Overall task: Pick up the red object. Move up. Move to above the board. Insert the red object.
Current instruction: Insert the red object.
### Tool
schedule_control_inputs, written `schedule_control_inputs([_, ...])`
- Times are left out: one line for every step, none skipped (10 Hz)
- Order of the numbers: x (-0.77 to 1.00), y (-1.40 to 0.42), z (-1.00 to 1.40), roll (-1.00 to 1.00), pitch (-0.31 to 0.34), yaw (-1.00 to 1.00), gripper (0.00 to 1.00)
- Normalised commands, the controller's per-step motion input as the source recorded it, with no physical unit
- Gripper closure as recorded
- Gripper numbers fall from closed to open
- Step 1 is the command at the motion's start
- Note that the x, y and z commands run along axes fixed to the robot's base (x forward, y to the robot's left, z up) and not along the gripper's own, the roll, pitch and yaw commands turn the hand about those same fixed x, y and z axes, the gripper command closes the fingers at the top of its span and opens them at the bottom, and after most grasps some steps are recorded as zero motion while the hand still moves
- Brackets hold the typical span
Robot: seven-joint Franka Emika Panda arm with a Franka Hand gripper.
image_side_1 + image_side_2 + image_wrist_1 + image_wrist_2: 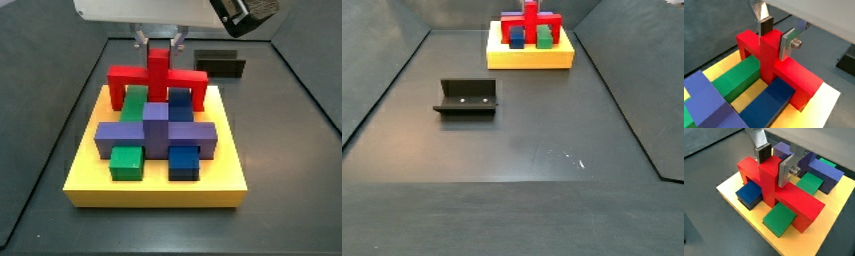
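Observation:
The red object (794, 75) stands on the yellow board (827, 107), its legs down among the blocks and its post upright; both also show in a side view, the red object (159, 75) at the far end of the board (160, 190). My gripper (775, 42) comes down from above, its dark pad and silver plate pressed on either side of the post's top, shut on it. It shows the same way in both wrist views (773, 168) and in a side view (159, 45).
A purple cross block (158, 135), green blocks (126, 160) and blue blocks (185, 160) sit on the board in front of the red object. The dark fixture (466, 97) stands on the floor apart from the board. Dark walls enclose the floor.

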Motion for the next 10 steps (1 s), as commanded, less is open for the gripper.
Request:
schedule_control_inputs([0.05,-0.02,-0.52,0.09,0.0,0.03,1.0])
schedule_control_inputs([0.36,-0.16,-0.26,0.04,0.011,0.11,1.0])
schedule_control_inputs([0.22,-0.05,-0.35,0.04,0.0,0.11,1.0])
schedule_control_inputs([0.35,-0.09,-0.23,0.02,0.043,0.3,1.0])
schedule_control_inputs([0.28,0.0,-0.25,0.03,0.026,0.32,1.0])
schedule_control_inputs([0.03,0.0,-0.3,0.05,0.0,0.1,1.0])
schedule_control_inputs([-0.09,0.01,-0.61,0.05,-0.031,0.0,1.0])
schedule_control_inputs([-0.17,0.0,-0.69,0.0,-0.106,0.0,1.0])
schedule_control_inputs([0.0,0.0,0.0,-0.01,-0.004,0.0,1.0])
schedule_control_inputs([0.0,0.0,0.0,0.0,0.0,0.0,1.0])
